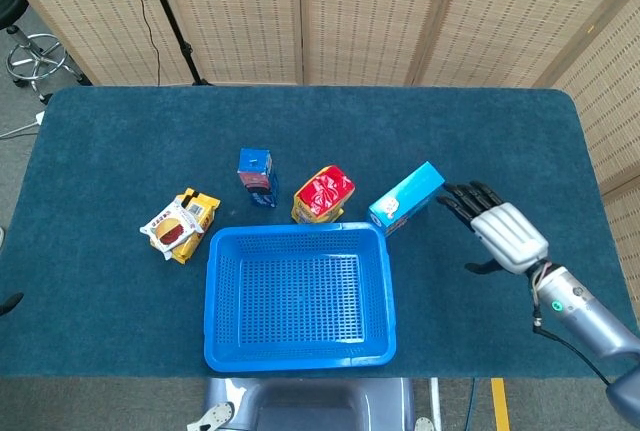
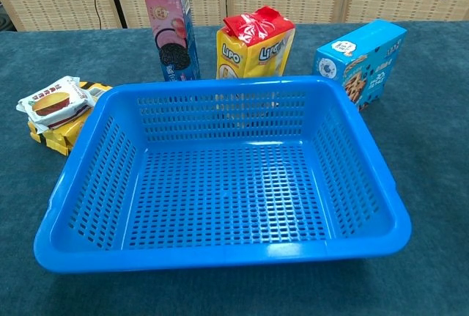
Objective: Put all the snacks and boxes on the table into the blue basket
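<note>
We saw the blue perforated plastic basket sitting near the front edge of the dark teal felt-covered table, with nothing inside it. Along its far rim stood three packages: a tall blue and pink cookie box towards the left, a yellow and red crinkled snack bag just beside it in the middle, and a light blue cardboard cookie box off the basket's far right corner. By the basket's left side lay a white burger-printed snack packet on top of a yellow and black striped packet. Our right hand hovered over the table just to the right of the light blue box, its dark fingers spread apart, pointing at the box and holding nothing. We could not find our left hand in either view.
</note>
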`<state>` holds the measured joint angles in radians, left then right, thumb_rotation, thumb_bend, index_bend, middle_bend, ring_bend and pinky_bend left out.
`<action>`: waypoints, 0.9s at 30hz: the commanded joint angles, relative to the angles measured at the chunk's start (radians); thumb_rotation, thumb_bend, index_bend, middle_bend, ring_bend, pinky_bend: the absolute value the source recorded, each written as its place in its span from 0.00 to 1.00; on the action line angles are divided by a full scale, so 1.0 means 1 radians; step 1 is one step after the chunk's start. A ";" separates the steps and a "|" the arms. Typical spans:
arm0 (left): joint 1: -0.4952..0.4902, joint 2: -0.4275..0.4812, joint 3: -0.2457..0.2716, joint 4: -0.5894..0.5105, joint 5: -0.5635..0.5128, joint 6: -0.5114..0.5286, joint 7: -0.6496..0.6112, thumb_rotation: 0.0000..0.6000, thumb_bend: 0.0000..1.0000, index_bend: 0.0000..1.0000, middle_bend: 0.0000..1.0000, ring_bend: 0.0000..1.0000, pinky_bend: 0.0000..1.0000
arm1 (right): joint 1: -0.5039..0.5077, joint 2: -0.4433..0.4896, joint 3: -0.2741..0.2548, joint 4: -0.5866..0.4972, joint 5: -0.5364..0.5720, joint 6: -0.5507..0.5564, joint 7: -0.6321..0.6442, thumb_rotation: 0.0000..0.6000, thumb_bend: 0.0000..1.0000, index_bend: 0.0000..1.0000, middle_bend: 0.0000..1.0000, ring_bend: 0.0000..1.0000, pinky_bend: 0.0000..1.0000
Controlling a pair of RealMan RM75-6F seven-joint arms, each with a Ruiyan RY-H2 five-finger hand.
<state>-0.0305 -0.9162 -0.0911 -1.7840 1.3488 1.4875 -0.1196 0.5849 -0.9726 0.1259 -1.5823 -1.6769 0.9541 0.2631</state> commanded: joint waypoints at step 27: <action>-0.058 -0.035 -0.048 0.000 -0.149 -0.093 0.099 1.00 0.05 0.00 0.00 0.00 0.00 | 0.437 -0.315 0.051 0.312 0.212 -0.496 0.049 1.00 0.00 0.00 0.00 0.00 0.00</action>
<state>-0.0886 -0.9509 -0.1389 -1.7844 1.2003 1.3946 -0.0207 1.0145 -1.2732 0.1801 -1.2850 -1.4736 0.4602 0.3102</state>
